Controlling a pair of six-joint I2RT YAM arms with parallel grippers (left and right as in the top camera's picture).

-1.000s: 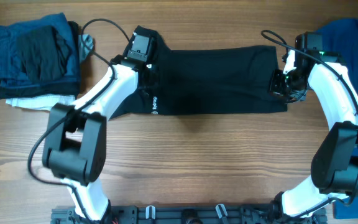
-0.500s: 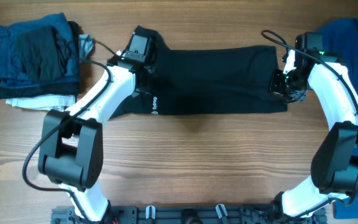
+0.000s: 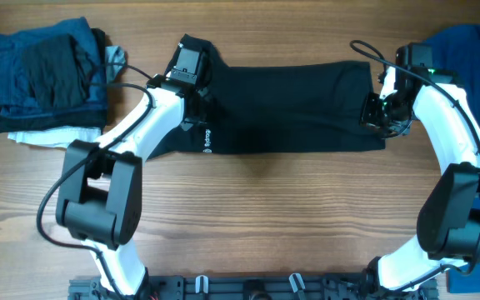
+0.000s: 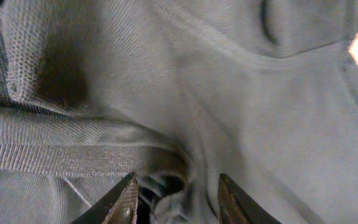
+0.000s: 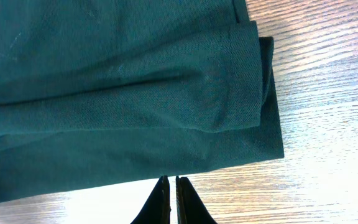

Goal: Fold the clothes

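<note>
Black T-shirt (image 3: pixel 290 108) lies unmoved, a folded band across the wooden table (image 3: pixel 248 208); only the left arm (image 3: pixel 132 137) swayed. Left gripper (image 4: pixel 176 182) straddles a collar fold, grip uncertain; right gripper (image 5: pixel 171 182) closed, empty, beside the hem. No fold made.

Black T-shirt (image 3: pixel 290 108) with white logo (image 3: pixel 207 139), royal-blue shirt (image 3: pixel 473 46), brown wood-grain table (image 3: pixel 265 225)

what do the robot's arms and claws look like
The left arm and right arm are built alike: smooth white tubular links between chunky black joint housings, with thin black cables looping alongside. The left claw has two dark, tapered fingers. The right claw has slim black fingers that narrow to points.
</note>
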